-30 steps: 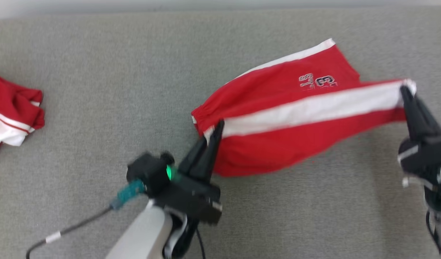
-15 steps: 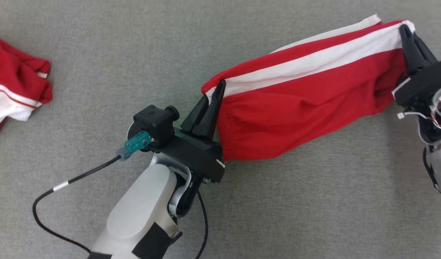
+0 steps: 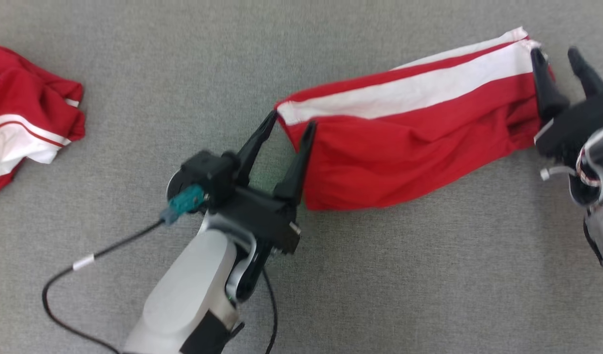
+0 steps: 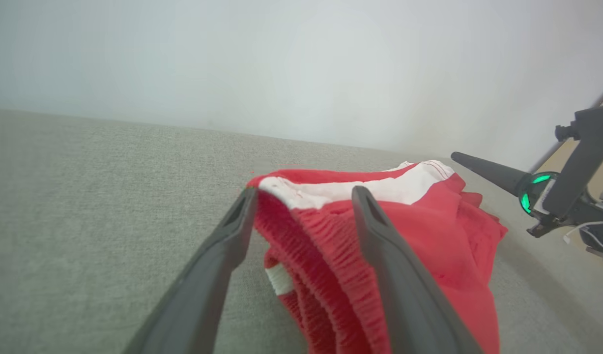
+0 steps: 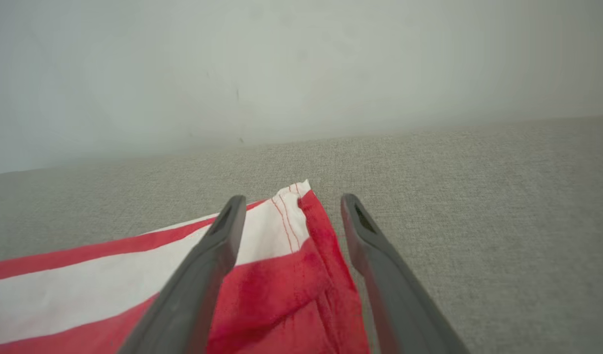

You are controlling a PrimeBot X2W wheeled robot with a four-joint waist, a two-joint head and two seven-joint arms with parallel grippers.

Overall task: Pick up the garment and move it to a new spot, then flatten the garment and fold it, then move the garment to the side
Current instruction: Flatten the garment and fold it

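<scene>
The garment (image 3: pixel 409 142), red shorts with a white side stripe, lies folded lengthwise on the grey fabric surface (image 3: pixel 380 275). My left gripper (image 3: pixel 291 122) is open, its two fingers straddling the elastic waistband corner at the garment's left end. My right gripper (image 3: pixel 554 53) is open at the hem end on the right, one finger over the cloth. In the left wrist view, the open left gripper (image 4: pixel 305 191) frames the ribbed waistband of the garment (image 4: pixel 429 231). In the right wrist view, the open right gripper (image 5: pixel 294 199) frames the hem corner of the garment (image 5: pixel 85 280).
A second red and white garment (image 3: pixel 26 132) lies crumpled at the far left. A black cable (image 3: pixel 85 260) trails from my left wrist over the surface. A pale wall (image 5: pixel 301 73) rises behind the far edge. My right gripper (image 4: pixel 552 187) shows in the left wrist view.
Both grippers have gone from shut on the garment's ends to open, letting go. The garment has settled on the surface, lying slightly slacker.
</scene>
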